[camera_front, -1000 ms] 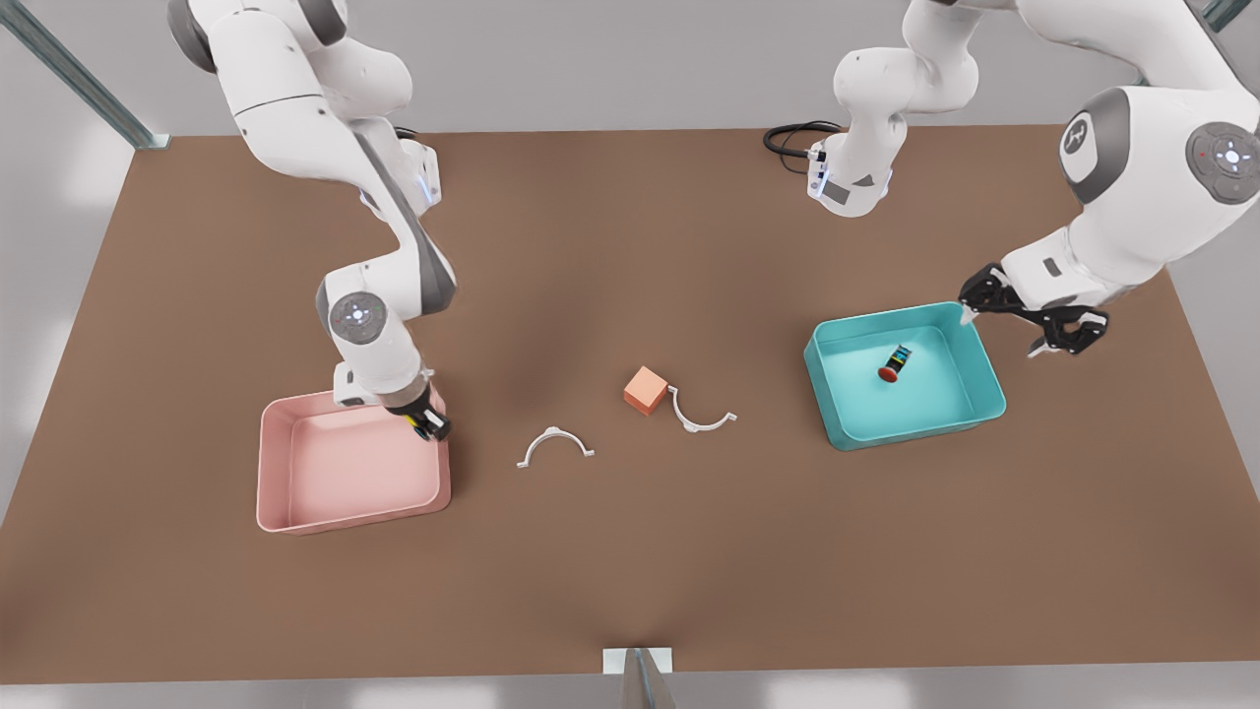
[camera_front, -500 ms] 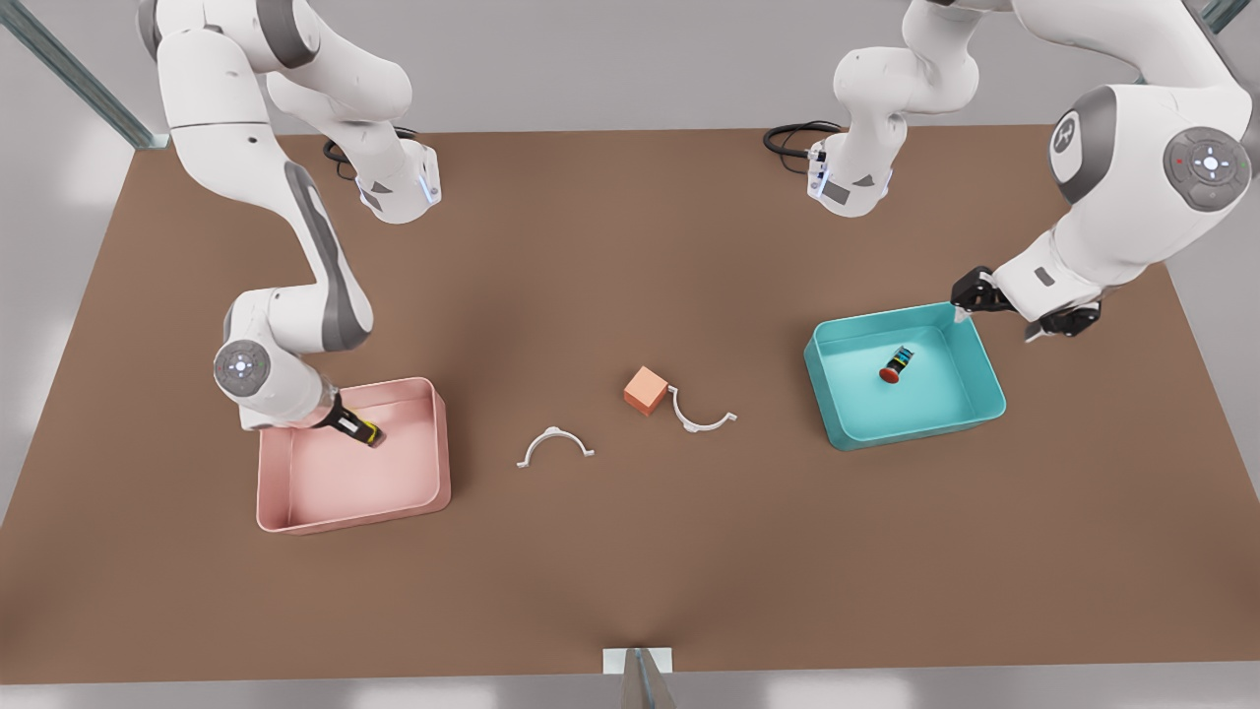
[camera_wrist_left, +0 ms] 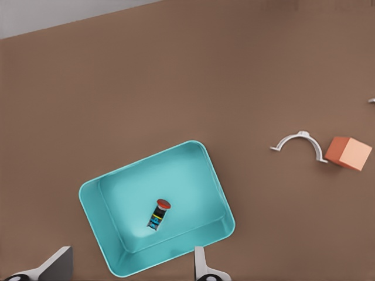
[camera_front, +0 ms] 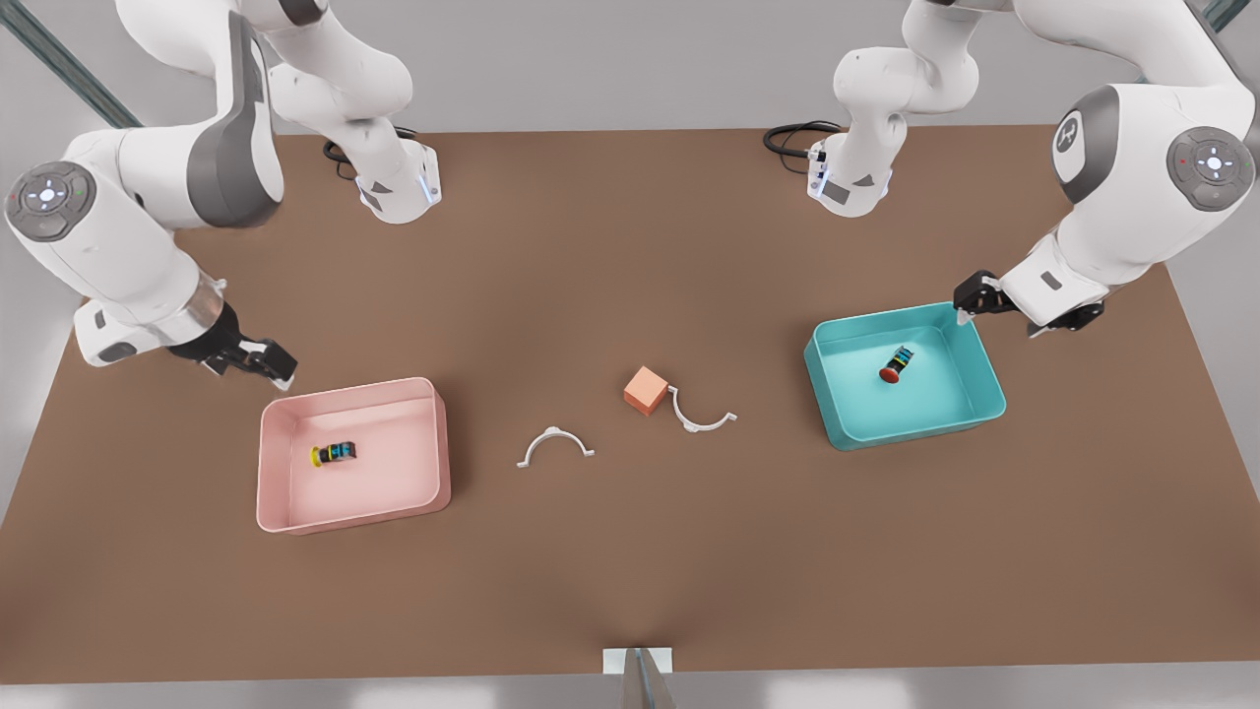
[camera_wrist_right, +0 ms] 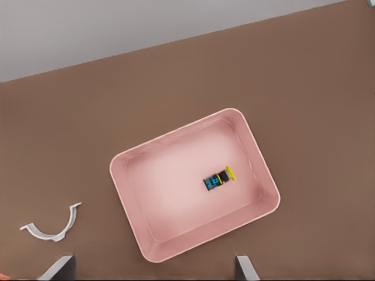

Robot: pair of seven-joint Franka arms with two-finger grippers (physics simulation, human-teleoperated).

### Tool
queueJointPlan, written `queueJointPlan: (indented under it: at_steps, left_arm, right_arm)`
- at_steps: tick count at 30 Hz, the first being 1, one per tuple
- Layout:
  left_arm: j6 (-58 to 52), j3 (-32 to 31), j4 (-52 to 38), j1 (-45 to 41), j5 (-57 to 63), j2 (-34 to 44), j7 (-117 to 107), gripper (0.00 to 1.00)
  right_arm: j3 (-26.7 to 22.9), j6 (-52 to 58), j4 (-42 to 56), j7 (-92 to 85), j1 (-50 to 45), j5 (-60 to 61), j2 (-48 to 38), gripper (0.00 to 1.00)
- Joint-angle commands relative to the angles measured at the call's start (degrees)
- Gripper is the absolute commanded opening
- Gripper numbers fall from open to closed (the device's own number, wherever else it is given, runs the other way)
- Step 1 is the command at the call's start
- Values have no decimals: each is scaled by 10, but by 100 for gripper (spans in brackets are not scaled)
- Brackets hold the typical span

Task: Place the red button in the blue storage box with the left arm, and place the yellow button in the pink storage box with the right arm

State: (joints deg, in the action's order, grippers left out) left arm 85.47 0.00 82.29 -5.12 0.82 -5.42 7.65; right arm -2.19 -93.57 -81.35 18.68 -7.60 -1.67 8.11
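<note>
Inside the blue storage box (camera_front: 833,394), toward the front view's right, the red button (camera_front: 895,363) lies on its side on the floor, clear of the walls; long axis runs diagonal, red cap toward the near-left, black body toward the far-right. Teal marks on the body are too small to read. Inside the pink storage box (camera_front: 281,483), at the front view's left, the yellow button (camera_front: 334,453) also lies on its side, long axis roughly left-right, yellow cap toward the left. Left gripper (camera_front: 994,313) hangs just past the blue box's far-right corner, fingers spread wide, empty; in the left wrist view its fingertips (camera_wrist_left: 200,260) are in view at the bottom. Right gripper (camera_front: 258,366) hovers beyond the pink box's far-left corner, fingers apart, empty. Between the boxes: orange cube (camera_front: 645,390), touching one white clip (camera_front: 701,414); second white clip (camera_front: 555,445) nearer, apart.
</note>
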Motion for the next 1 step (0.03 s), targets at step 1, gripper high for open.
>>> queueJointPlan:
  at_steps: [1]
  left_arm:
    - [0, 0, 0, 0, 1, 1, -41, 100]
  right_arm:
    - [-6, 68, -2, -153, -6, 7, -3, 100]
